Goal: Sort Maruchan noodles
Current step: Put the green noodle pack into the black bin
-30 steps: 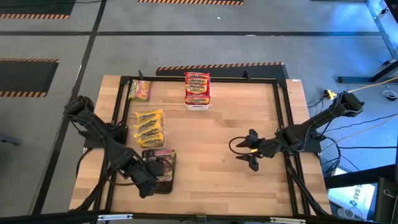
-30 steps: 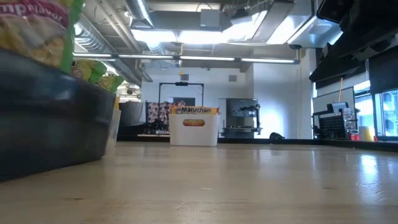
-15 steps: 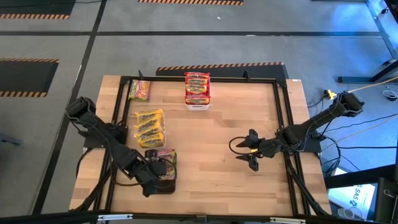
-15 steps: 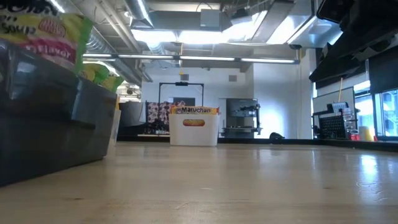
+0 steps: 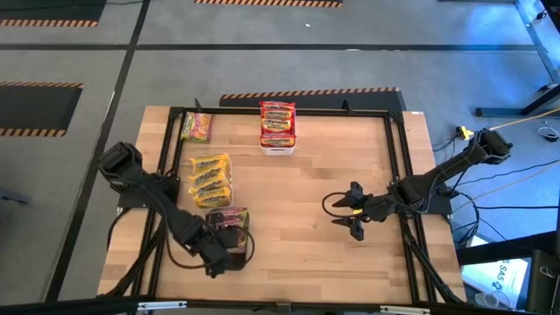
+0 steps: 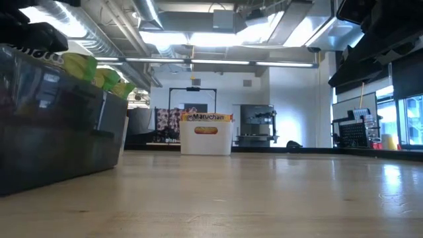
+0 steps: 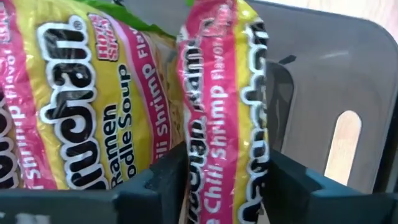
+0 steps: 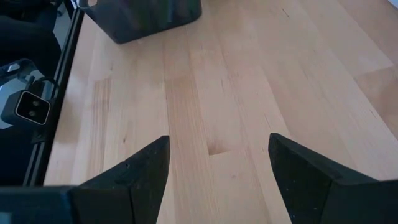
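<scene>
- At least three pink-banded Maruchan packets (image 7: 124, 106) stand on edge in the dark bin (image 5: 234, 254) (near-left table corner).
- Left claw (image 7: 211, 180) straddles one packet (image 7: 221, 124); grip cannot be told.
- Right claw (image 8: 217, 165) hovers mid-table, fingers apart.

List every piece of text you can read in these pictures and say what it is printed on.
"Maruchan": black lettering on the packets standing in the white bin at the table's far edge, low view.
"Ramen Noodle Soup", partly cut off: on the pink-banded packet in the dark bin, left wrist view.
"Chili Shrimp Flavor": on the pink-banded packet between the left gripper's fingers.
Packet labels in the high view: too small to read.
</scene>
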Motion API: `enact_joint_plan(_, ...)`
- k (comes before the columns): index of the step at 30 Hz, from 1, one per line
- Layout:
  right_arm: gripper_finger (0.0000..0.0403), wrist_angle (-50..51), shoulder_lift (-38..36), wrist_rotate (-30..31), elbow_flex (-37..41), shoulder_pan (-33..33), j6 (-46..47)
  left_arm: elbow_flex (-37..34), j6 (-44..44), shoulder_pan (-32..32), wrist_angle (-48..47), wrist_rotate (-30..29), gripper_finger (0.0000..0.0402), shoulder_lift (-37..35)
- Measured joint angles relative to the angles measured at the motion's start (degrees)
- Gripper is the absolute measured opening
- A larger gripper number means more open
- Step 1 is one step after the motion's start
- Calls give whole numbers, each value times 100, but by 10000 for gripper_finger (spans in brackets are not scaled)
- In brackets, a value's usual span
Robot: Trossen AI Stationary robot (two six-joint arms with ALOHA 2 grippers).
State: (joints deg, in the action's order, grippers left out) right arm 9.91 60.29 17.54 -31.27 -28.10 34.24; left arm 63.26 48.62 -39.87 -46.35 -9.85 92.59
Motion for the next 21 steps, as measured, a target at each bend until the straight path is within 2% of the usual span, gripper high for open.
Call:
enact_joint_plan(6,250,0,0,0,0,0,0,0,75,179,-40,384,205,-62)
enact_joint_plan(9,250,1,0,-7,-1,0,0,36,-25,324,-105,826,209,-78)
enact_joint_plan(12,250,4,0,-9,-2,0,-17,217,-103,446,-299,1000,210,-162)
enact_joint_plan(17,250,3,0,61,-2,0,-185,683,-260,645,-905,619,211,-582)
enact_joint_plan(21,250,4,0,470,-2,13,-386,1032,-272,885,-1280,-169,211,-1102)
